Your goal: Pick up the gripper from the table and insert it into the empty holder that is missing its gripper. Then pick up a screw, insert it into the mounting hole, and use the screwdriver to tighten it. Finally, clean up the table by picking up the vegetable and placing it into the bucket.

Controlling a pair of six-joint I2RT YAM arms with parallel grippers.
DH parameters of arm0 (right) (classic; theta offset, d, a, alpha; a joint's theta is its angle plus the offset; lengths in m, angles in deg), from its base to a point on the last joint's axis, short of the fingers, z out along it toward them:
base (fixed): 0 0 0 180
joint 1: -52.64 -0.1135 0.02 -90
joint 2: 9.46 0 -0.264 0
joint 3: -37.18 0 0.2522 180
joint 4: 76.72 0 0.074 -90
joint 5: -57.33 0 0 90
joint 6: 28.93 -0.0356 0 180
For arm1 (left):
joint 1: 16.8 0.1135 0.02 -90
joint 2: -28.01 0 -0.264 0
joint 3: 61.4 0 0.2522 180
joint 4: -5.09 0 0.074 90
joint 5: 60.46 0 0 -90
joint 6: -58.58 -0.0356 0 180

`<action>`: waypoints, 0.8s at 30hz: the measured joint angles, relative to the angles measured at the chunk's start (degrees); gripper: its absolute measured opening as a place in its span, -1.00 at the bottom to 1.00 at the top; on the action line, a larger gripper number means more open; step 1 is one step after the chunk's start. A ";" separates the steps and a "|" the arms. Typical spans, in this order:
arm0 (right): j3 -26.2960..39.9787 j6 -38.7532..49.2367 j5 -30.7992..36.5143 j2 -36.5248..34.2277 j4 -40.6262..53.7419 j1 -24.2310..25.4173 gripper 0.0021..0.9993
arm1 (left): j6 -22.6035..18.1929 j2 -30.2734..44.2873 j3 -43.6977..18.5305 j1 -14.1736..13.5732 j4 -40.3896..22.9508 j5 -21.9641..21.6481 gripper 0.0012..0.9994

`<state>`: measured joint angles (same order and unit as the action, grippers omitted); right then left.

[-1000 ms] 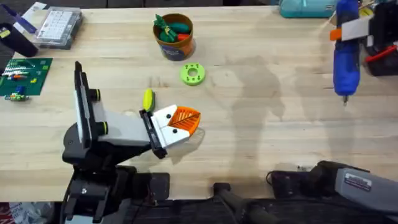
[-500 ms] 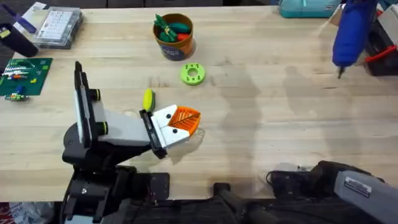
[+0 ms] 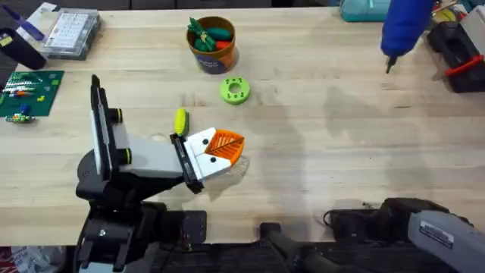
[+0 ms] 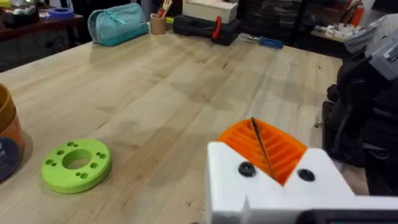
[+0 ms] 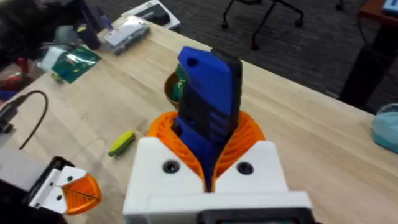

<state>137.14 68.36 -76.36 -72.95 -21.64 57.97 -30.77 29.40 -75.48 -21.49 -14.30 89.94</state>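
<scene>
The vegetable (image 3: 180,120) lies on the table (image 3: 318,159), its long axis running roughly from 12 to 6 o'clock in the overhead view, the bucket (image 3: 213,44) standing well apart toward 1 o'clock of it with toy vegetables already heaped inside, and a flat green ring (image 3: 234,90) set between the two. Just beside the vegetable, at about 4 o'clock, the left gripper (image 3: 220,148) is seen low over the wood, its orange pads pressed together on nothing. The left arm is therefore judged much the nearer for the pickup. The screwdriver (image 3: 406,29) is held far off at 2 o'clock, clamped between the ribbed pads of the right gripper (image 5: 208,165), its bit pointed down and toward 7 o'clock over the table.
</scene>
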 joint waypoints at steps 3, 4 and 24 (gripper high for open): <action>0.00 -1.07 -0.24 2.96 -1.43 -3.32 -0.95 | 0.00 0.01 0.00 0.00 0.00 0.00 -0.98; 0.01 -1.36 -0.28 3.33 -2.16 -4.17 -0.95 | 0.00 0.01 0.00 0.00 0.00 0.00 -0.98; 0.07 -4.13 10.34 -1.44 -19.56 -30.52 -0.95 | 0.00 0.00 0.00 0.00 0.00 0.00 -0.98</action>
<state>137.20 64.23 -66.02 -74.40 -41.20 27.45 -30.77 29.40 -75.48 -21.49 -14.30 89.94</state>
